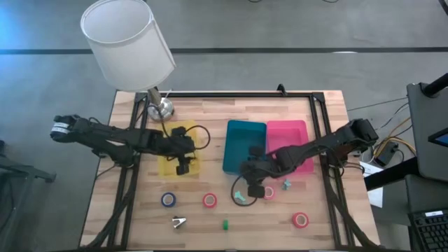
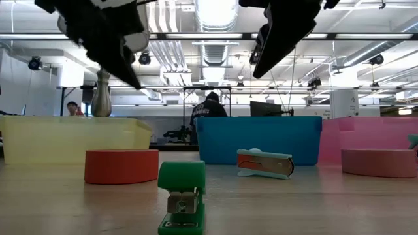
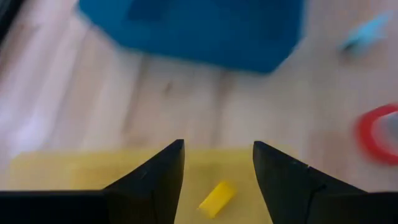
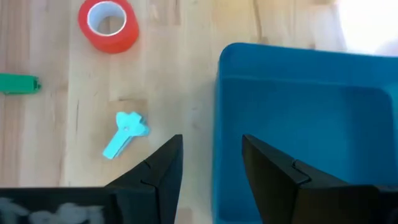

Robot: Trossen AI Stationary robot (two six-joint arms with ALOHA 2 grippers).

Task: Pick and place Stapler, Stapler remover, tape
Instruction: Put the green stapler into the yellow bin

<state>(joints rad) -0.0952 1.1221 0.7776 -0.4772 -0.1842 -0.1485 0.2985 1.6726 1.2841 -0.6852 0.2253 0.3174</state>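
lamp (image 1: 129,49) at the table's back corner. left gripper (image 1: 183,166) spread, empty, above yellow tray (image 1: 168,166) holding a small yellow stapler (image 3: 216,199). right gripper (image 1: 250,187) spread, empty, at blue tray (image 4: 298,143) edge; light-blue staple remover (image 4: 124,134) and red tape (image 4: 109,23) just beside.

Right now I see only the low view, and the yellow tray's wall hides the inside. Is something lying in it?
Observer: Yes. One small yellow piece lies in the yellow tray, under the open left fingers.
Operator: How many tape rolls are on the table? I see only two.
Observer: Four, all on the wood: a blue roll, a red roll, a pink roll and another red roll.
Operator: Do the right fingers hold anything?
Observer: No. The right fingers are open with nothing between them, over the near wall of the blue tray.
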